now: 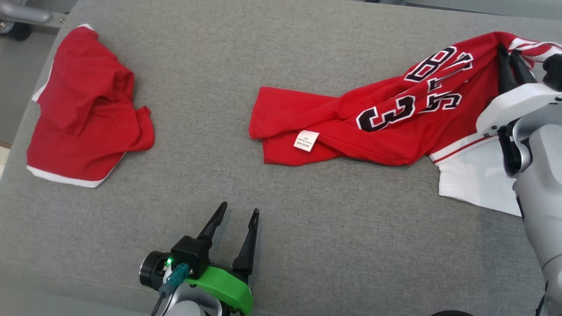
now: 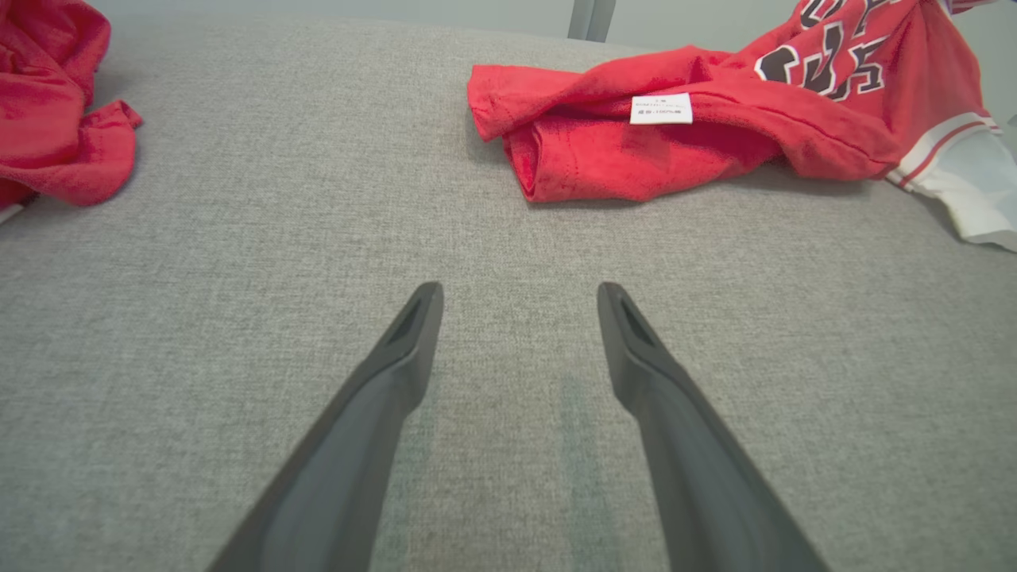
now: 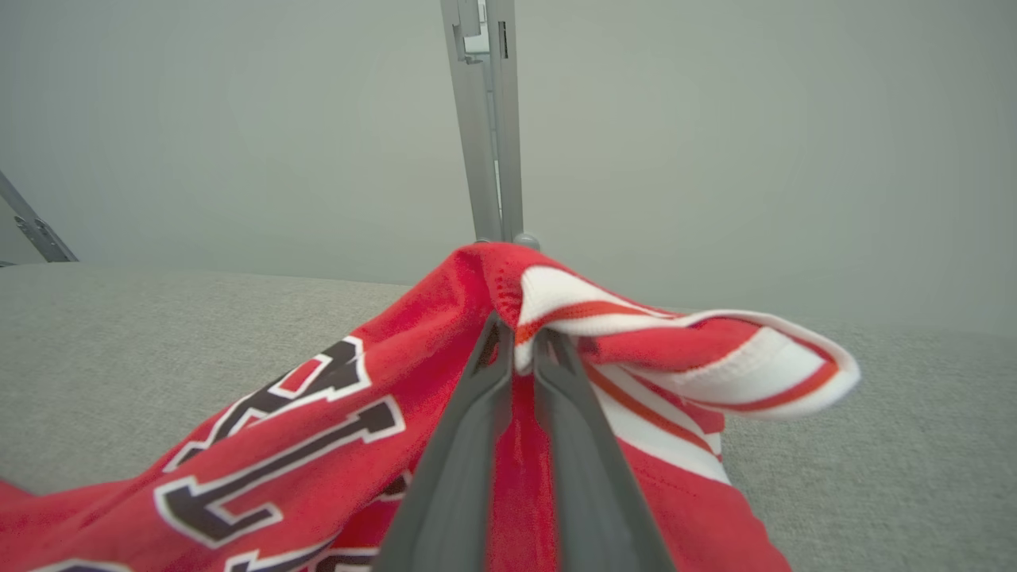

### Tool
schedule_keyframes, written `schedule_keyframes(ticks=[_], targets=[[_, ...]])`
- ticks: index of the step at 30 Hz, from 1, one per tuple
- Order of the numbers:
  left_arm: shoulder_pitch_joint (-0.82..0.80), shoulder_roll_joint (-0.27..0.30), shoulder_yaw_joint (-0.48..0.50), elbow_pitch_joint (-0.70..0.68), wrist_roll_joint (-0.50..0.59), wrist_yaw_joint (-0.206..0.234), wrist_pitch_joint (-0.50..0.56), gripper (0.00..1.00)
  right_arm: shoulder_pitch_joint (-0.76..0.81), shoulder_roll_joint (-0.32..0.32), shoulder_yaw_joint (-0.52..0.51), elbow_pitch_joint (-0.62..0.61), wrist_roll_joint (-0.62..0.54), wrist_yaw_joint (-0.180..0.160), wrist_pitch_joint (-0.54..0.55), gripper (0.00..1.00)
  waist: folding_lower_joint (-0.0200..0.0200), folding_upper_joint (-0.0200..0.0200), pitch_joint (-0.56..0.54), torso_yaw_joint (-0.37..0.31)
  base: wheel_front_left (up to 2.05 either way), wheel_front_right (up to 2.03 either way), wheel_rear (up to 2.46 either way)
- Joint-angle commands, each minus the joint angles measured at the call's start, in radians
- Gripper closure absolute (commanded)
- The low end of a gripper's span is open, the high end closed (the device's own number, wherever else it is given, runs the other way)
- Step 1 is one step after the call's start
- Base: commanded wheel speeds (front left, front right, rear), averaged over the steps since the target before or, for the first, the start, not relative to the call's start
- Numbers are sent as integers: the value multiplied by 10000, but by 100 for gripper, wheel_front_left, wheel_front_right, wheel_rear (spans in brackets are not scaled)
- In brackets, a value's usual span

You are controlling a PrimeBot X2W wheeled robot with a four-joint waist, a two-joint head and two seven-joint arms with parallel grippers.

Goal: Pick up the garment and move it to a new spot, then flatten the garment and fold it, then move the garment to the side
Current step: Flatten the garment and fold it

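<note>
Nearest, at 6 o'clock in the head view, the left gripper [image 1: 239,208] hovers over bare grey upholstery [image 1: 281,52]. Its two dark fingers are spread apart with nothing between them, and the left wrist view [image 2: 518,290] shows only plain fabric in the gap.

Beyond it, from the centre out towards 2 o'clock, lies the garment [image 1: 373,127], a red jersey with black-and-white lettering and a numeral 3. It is bunched and twisted along its length. A small white label [image 1: 306,140] is turned outward near the hem end, which rests on the upholstery. At 4 o'clock a white panel [image 1: 474,180] edged by a red stripe is part of the jersey, joined to its red body.

At 2 o'clock the right gripper [image 1: 509,55] has its fingers pressed together on the jersey's striped trim. In the right wrist view [image 3: 520,330] the cloth rises to a peak at the fingertips, off the surface. Far off at 9 o'clock sits a second crumpled red garment [image 1: 83,114], well apart from everything else.

My reading is that the first step is in hand: the jersey is gripped at one edge but not yet carried to its new spot. Next, the right arm needs to let go of the jersey and draw back. The idle left gripper is well placed to take an opposite edge for flattening.
</note>
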Motion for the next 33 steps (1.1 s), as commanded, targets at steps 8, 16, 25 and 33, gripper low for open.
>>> schedule_keyframes(ticks=[8, 16, 25, 33], targets=[[50, 33, 74, -114, -233, 283, 0, 0, 45, 280, -255, 708, -784, -10, -33, 0, -1, 0, -185, 445, 0, 0, 0], [775, 34, 897, 5, -49, 264, -2, 0, 2888, 735, 178, -1107, -259, -10, -33, 0, -1, 0, -1606, -842, 0, 0, 0], [1475, 36, 1334, 131, -25, 179, -2, 0, 5806, 1197, 246, -3064, -224, -10, -33, 0, -1, 0, -2633, -1960, 0, 0, 0], [1853, 34, 1509, 71, -103, 250, -2, 0, 7821, 1670, 133, -5089, -743, -10, -32, 0, -1, 0, -2983, -2471, 0, 0, 0]])
